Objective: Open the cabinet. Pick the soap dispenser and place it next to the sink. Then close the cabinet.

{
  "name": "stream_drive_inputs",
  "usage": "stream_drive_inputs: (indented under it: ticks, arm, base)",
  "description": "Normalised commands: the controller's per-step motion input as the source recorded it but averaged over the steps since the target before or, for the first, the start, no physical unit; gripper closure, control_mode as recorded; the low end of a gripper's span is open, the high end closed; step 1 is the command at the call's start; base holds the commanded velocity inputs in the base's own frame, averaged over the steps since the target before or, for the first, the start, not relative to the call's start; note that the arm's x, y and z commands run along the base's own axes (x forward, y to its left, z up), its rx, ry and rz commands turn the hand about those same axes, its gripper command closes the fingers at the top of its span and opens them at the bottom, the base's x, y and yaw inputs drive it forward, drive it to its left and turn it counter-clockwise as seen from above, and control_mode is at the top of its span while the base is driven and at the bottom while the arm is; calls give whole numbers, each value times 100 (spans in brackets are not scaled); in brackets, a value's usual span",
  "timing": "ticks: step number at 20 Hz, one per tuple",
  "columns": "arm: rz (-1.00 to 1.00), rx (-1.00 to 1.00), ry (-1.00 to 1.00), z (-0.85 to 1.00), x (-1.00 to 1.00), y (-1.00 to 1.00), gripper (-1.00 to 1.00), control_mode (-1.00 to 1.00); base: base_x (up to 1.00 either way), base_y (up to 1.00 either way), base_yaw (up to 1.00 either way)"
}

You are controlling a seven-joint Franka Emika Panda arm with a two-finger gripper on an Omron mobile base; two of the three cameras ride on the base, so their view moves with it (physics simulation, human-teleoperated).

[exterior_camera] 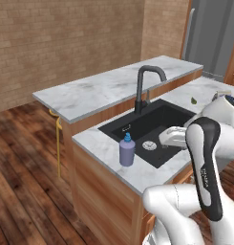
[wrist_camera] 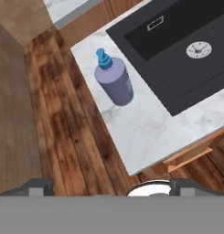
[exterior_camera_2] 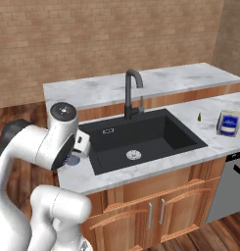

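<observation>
Soap dispenser (exterior_camera: pixel 127 150): stands upright on the marble counter (exterior_camera: pixel 104 146), just beside the sink's left edge, near the counter's end; the hand view has it (wrist_camera: pixel 114 80) from above, with its blue pump top pointing away from the sink.
Sink (exterior_camera: pixel 152 128): black basin set into the counter, with a round silver drain (exterior_camera_2: pixel 133 155) in its floor.
Faucet (exterior_camera: pixel 146 86): dark, curved, rising behind the basin.
Gripper (wrist_camera: pixel 111 186): fingers (wrist_camera: pixel 38 187) spread wide with nothing between them; it hangs above the counter's front edge, well apart from the dispenser, looking down on it.
Arm: white, folded in front of the counter; in the right base view its joints cover most of the dispenser.
Raised ledge (exterior_camera_2: pixel 160 81): a higher marble top running behind the sink.
Blue-and-white pack (exterior_camera_2: pixel 228 122): stands on the counter to the right of the sink.
Low cupboards (exterior_camera_2: pixel 156 211): wooden doors with short handles under the sink, both shut.
Floor (wrist_camera: pixel 63 128): dark wooden planks beside the counter's end.
Wall (exterior_camera_2: pixel 92 34): brown brick behind the ledge.
</observation>
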Motion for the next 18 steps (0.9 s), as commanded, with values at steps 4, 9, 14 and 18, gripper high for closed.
stream_drive_inputs:
  ticks: [4, 9, 14, 18]
  arm:
    - [-13, -12, 0, 9, -44, -11, -100, -100]
    - [-9, -20, -4, 5, -38, -11, -100, -100]
    - [-3, -8, -1, 16, -37, -9, -100, -100]
    - [-4, -2, 1, 22, -39, -2, -100, -100]
  base:
    - [0, 0, 0]
    - [0, 0, 0]
    - [0, 0, 0]
    - [0, 0, 0]
